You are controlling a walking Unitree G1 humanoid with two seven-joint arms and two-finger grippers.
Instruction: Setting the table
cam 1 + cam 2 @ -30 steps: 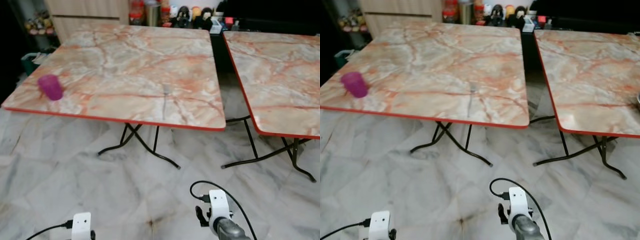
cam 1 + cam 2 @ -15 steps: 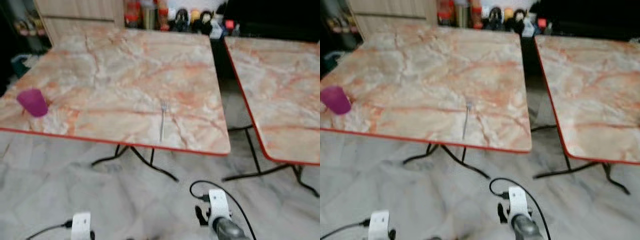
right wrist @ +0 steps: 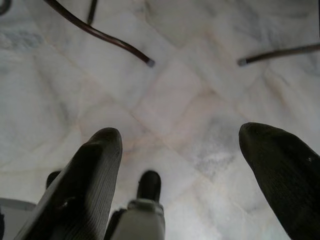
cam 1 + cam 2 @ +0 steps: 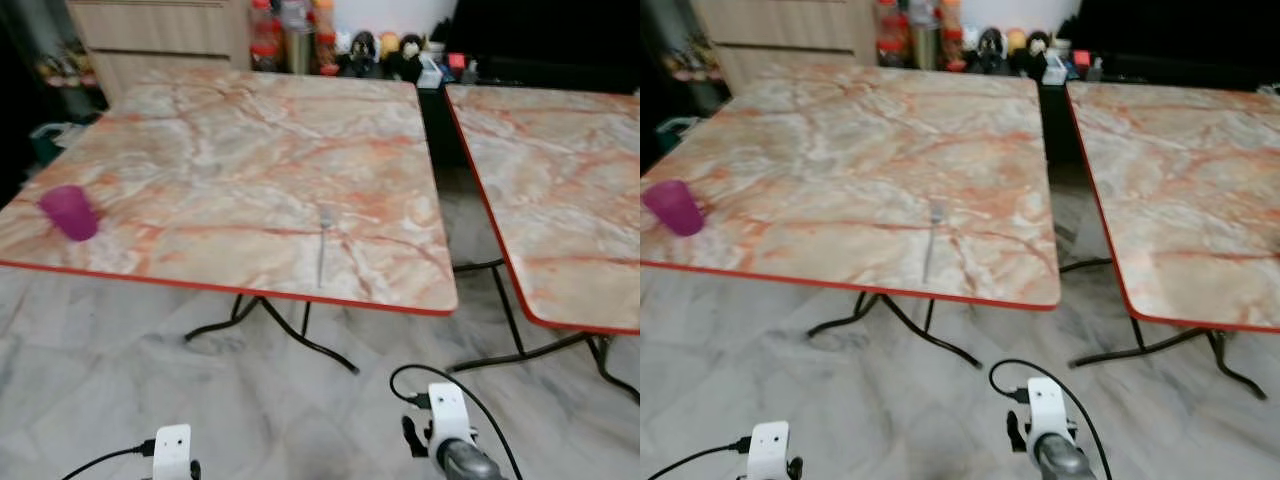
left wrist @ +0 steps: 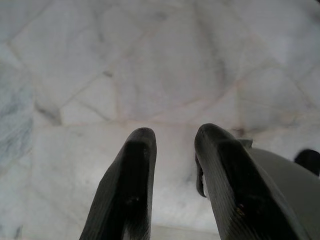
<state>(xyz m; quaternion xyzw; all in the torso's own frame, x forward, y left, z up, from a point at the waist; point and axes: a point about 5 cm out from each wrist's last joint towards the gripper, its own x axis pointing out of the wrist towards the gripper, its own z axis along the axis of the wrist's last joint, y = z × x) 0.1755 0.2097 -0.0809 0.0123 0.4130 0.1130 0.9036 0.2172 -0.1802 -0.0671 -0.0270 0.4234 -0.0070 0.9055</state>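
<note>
Left end effector (image 5: 172, 175) nearly pressed together, right end effector (image 3: 200, 170) spread, both empty; I see 1 fork (image 4: 322, 250) and 1 cup (image 4: 69, 212) on the bench (image 4: 250, 130), no plates.

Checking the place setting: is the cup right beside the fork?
No, the cup stands at the table's left edge, far from the fork.

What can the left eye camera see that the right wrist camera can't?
The left eye view takes in two marble-topped tables: the left table carries a purple cup and a fork, and the right table stands beside it. The right wrist view looks along the right gripper, its black fingers spread wide above the ground. Both views have the pale marble floor and the black table legs.
</note>
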